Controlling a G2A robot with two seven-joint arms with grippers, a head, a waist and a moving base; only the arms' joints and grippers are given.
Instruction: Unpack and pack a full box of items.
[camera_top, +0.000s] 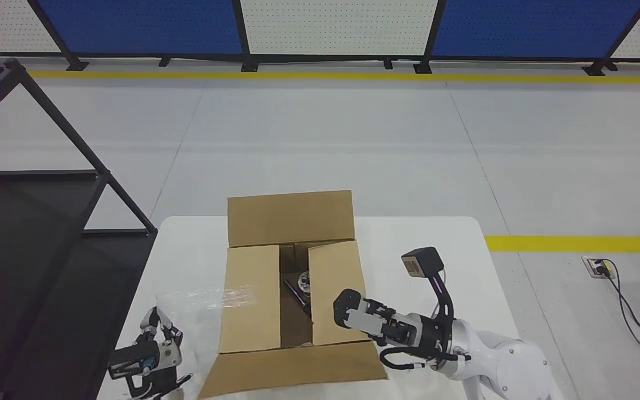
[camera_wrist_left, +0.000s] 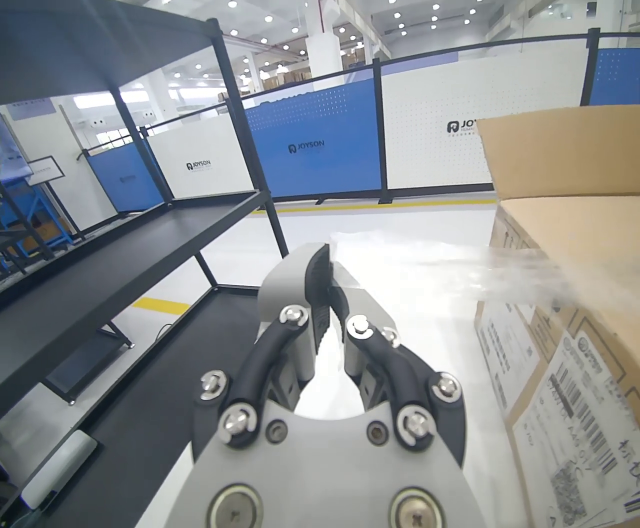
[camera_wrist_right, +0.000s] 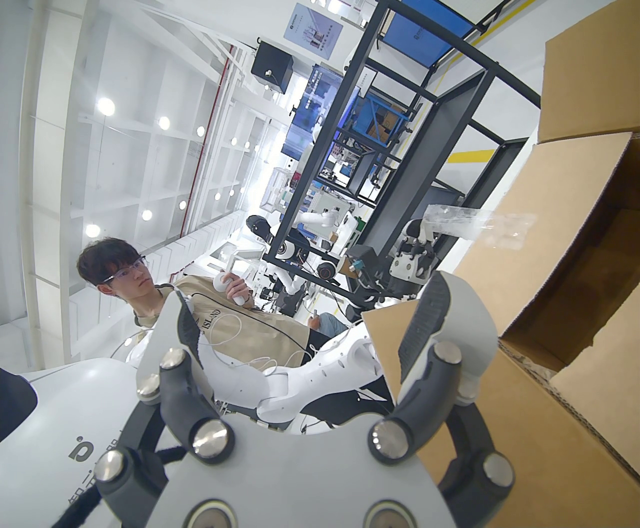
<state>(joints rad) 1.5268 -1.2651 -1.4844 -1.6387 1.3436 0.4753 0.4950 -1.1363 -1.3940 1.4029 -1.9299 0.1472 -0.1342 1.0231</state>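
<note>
Black shelving (camera_top: 60, 230) flanks your white desk (camera_top: 420, 235) on the left. The open brown cardboard box (camera_top: 250, 300) sits mid-desk, dark items (camera_top: 297, 287) showing between its flaps. Your left hand (camera_wrist_left: 330, 265), near left, is clenched on clear plastic film (camera_wrist_left: 450, 270): probably light, limp and slippery, so pinch an edge firmly. Your right hand (camera_wrist_right: 307, 295) hangs released by the box's near right flap.

Our left gripper (camera_wrist_left: 329, 280): low at our left, fingers pinched together | our right gripper (camera_wrist_right: 307, 292): fingers spread wide, arm pointing left
</note>
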